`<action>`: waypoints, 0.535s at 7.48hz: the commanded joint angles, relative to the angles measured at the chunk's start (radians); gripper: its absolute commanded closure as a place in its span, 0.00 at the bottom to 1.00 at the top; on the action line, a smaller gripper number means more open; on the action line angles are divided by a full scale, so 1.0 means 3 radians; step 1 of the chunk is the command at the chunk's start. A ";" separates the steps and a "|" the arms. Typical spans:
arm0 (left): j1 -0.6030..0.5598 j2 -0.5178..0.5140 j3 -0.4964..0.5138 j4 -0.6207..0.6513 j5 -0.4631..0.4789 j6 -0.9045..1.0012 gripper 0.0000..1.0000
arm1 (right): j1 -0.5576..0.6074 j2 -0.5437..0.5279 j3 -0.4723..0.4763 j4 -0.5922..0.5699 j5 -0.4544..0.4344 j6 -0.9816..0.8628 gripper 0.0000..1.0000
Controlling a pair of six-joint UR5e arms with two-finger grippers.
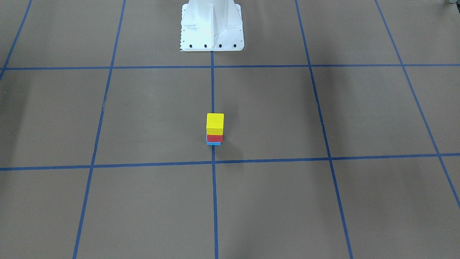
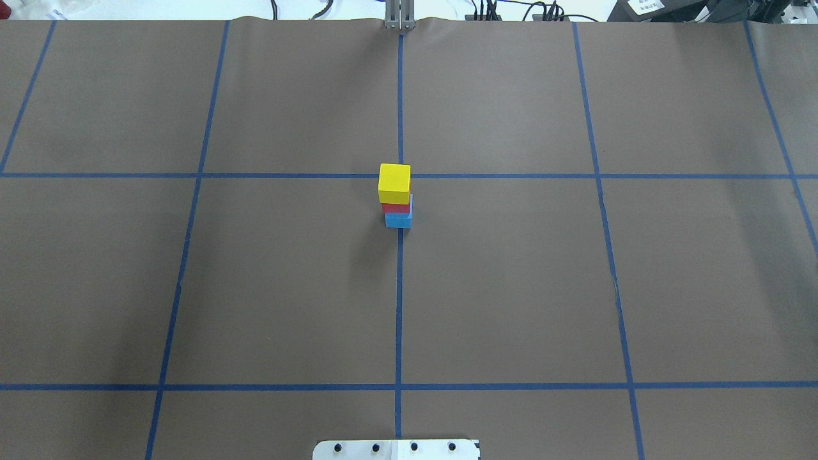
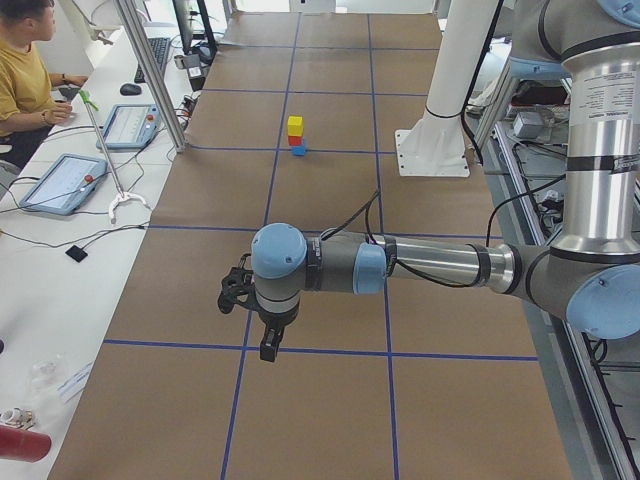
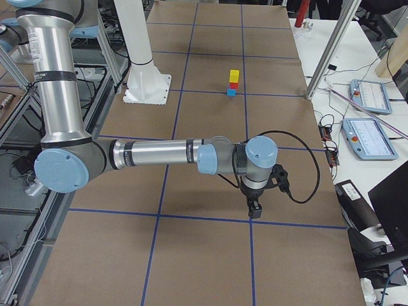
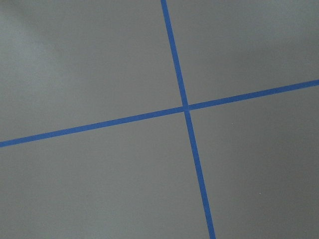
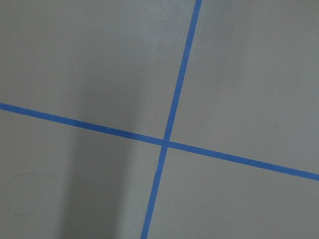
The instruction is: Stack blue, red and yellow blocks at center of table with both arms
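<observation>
In the front-facing view, the yellow block is set on the red block, which is set on the blue block, on the centre tape line. The stack is judged finished. From overhead, the layers are seen slightly offset. In the side views, the left gripper and right gripper are held well apart from the stack, probably to leave it undisturbed. Whether their jaws are apart cannot be told.

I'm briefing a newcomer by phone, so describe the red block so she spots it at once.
Start at the white robot base on the brown table and follow the blue tape line away from it to a small stack. The red block is its middle piece, under the yellow block and on the blue block.
</observation>
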 commanded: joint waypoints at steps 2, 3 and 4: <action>-0.0001 0.0034 0.0010 -0.0216 0.0008 -0.0022 0.00 | 0.0041 -0.0126 0.0058 0.0137 0.0028 0.0011 0.00; -0.0001 0.0034 0.0036 -0.0217 0.0008 -0.0022 0.00 | 0.0041 -0.0218 0.0078 0.0234 0.0028 0.0006 0.00; -0.0001 0.0034 0.0086 -0.0222 0.0008 -0.0022 0.00 | 0.0041 -0.0315 0.0093 0.0341 0.0023 -0.0039 0.00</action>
